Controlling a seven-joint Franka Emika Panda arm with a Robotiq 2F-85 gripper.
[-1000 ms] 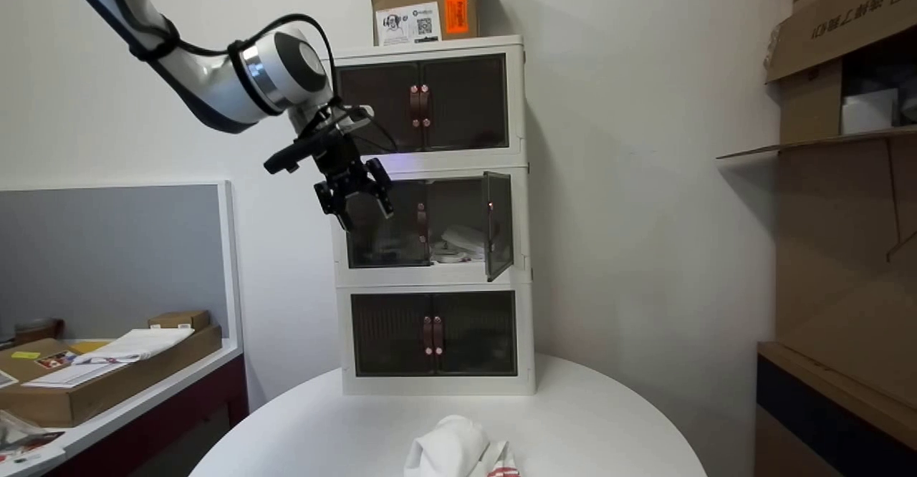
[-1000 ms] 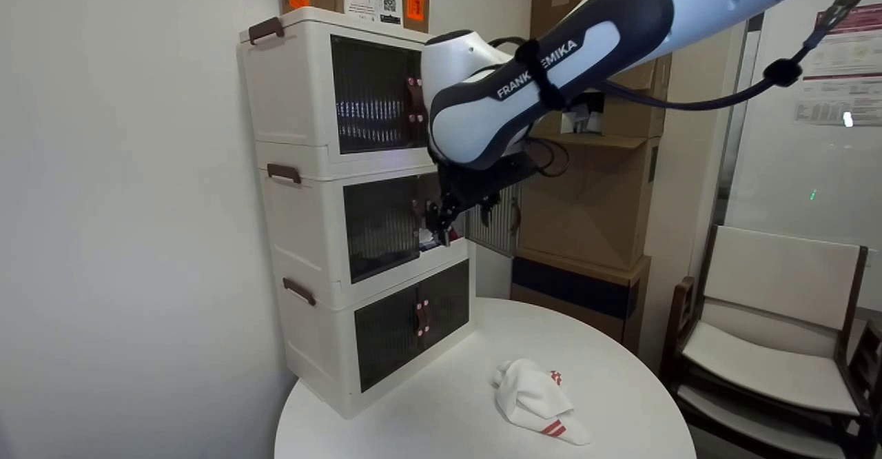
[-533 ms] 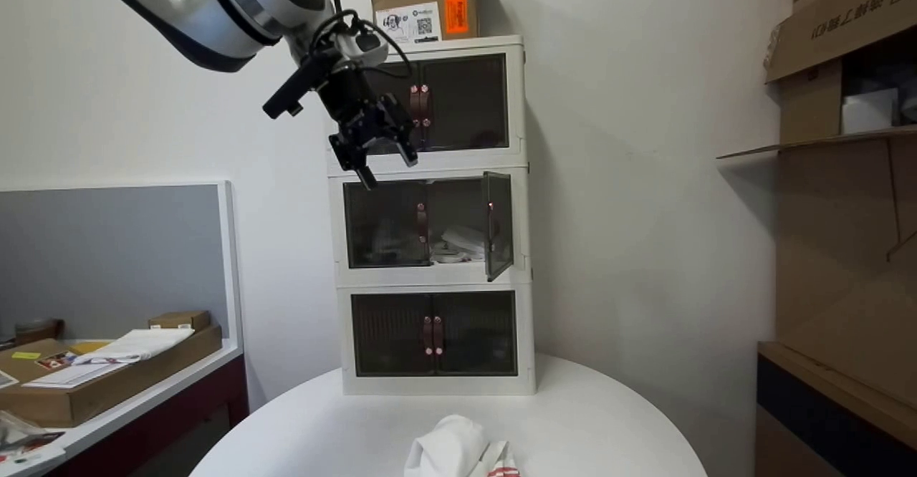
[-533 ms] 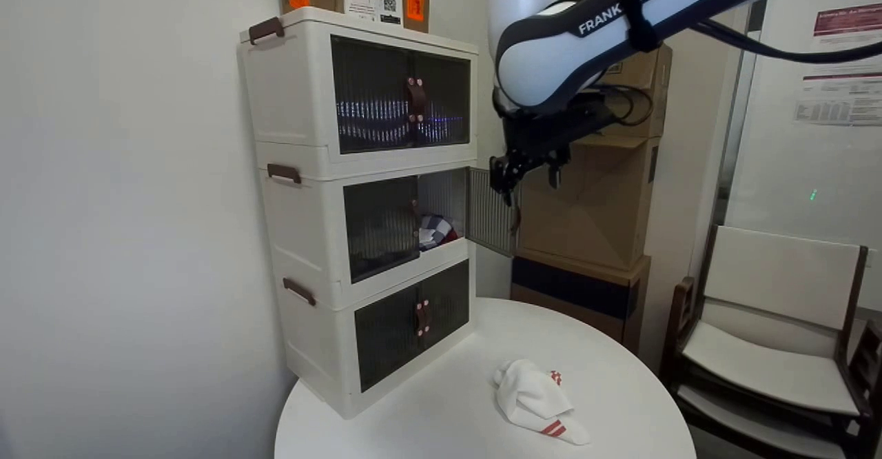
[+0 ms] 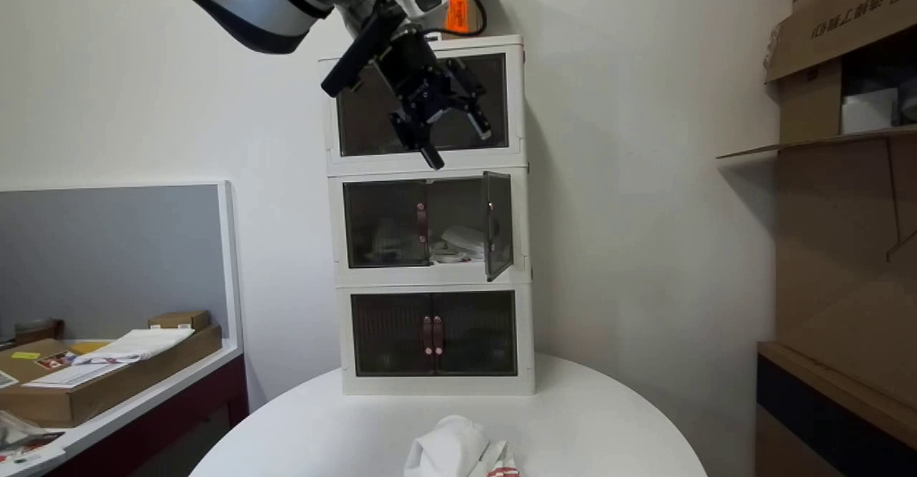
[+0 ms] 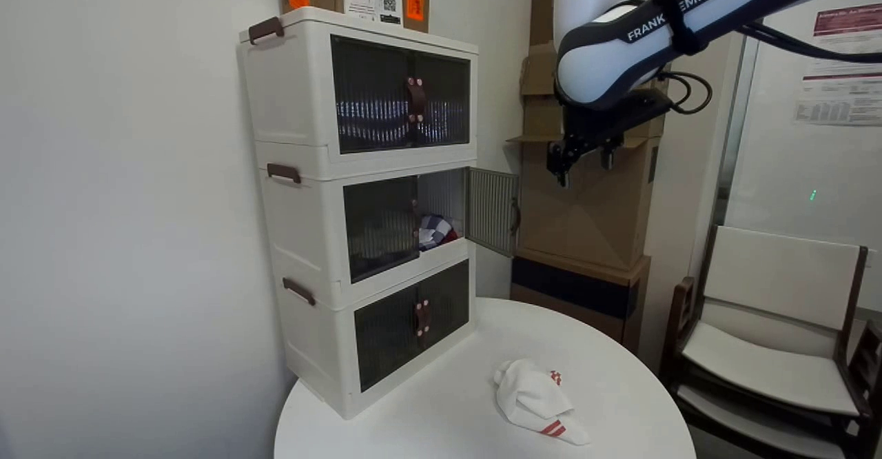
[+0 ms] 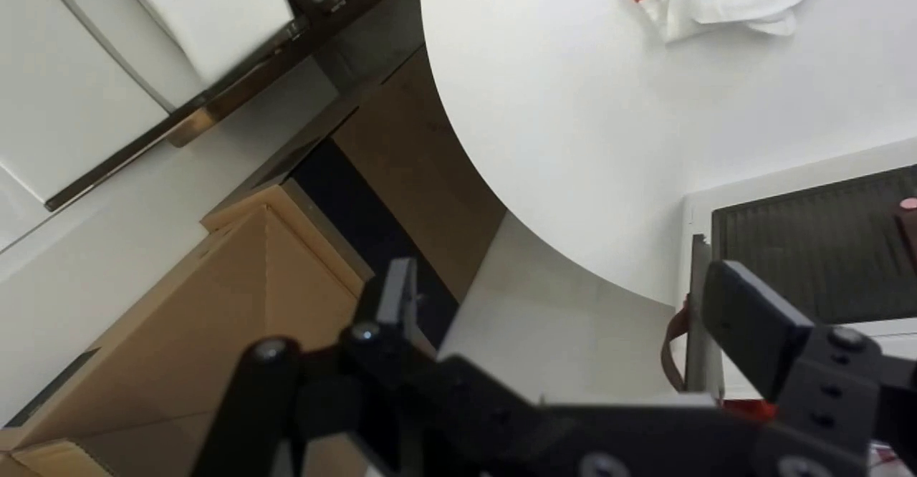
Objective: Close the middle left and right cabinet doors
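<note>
In an exterior view, the tall white cabinet [image 6: 309, 228] stands on a round white table [image 6: 427, 414], three smooth layers stacked up, perhaps plastic. In the middle layer, the left door [image 6: 381, 230] sits flat in place, so it looks done, though I cannot tell if it is pressed all the way in. It is dark and see-through, with thin ridges going up and down. Next to it a checked cloth [image 6: 434, 231] lies inside, soft and bunched; it seems far enough back not to block a door. Then comes the right door [image 6: 492, 209], swung far out, so this is the one that needs a push. It is a thin, flat, ridged sheet with a curved brown handle [image 6: 515, 216]. Below it and farther right, a crumpled white cloth [image 6: 534, 400] with red stripes rests on the table, out of the way. Past that hangs the black gripper [image 6: 586, 171], its two fingers wide apart with nothing between them. It does not touch the right door. Maybe that lets it get round the door's outer face and push it home.
</note>
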